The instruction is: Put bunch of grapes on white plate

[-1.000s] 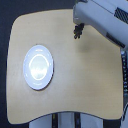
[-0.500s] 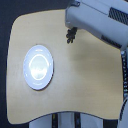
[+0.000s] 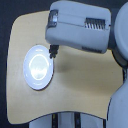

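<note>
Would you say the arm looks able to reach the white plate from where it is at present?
Probably yes. The gripper hangs at the white plate's upper right rim, and nothing visible stands between them. Whether its dark tip holds the grapes is too blurred to tell.

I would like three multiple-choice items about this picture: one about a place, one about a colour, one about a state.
1. Where does the white plate lie on the table?
A. toward the exterior view's left
B. toward the exterior view's right
C. at the far edge

2. What colour is the table top?
A. blue
B. light tan
C. black

3. What lies on the plate?
A. a cup
B. a fork
C. nothing visible

Answers: 1 A, the plate sits left of centre. 2 B, the surface looks pale wood. 3 C, its face shows bare white.
</note>
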Robot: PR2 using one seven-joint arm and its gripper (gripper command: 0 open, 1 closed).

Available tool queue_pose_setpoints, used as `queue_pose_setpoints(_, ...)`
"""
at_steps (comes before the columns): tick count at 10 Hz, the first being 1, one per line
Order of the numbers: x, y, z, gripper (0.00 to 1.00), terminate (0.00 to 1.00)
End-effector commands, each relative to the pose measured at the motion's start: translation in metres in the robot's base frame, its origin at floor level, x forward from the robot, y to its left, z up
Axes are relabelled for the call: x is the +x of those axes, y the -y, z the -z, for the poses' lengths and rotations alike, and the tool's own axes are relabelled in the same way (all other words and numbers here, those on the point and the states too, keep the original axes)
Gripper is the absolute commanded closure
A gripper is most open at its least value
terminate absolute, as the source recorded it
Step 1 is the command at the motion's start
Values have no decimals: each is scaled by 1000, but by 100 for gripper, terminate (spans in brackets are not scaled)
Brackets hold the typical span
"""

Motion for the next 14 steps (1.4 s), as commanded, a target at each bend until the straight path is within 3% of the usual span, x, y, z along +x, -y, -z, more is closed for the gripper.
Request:
queue_pose_setpoints(1, -48, -63, 32, 100, 0)
queue_pose_setpoints(5, -66, -88, 65, 100, 0)
queue_pose_setpoints(9, -60, -103, 88, 100, 0)
queue_pose_setpoints(14, -62, -111, 95, 100, 0)
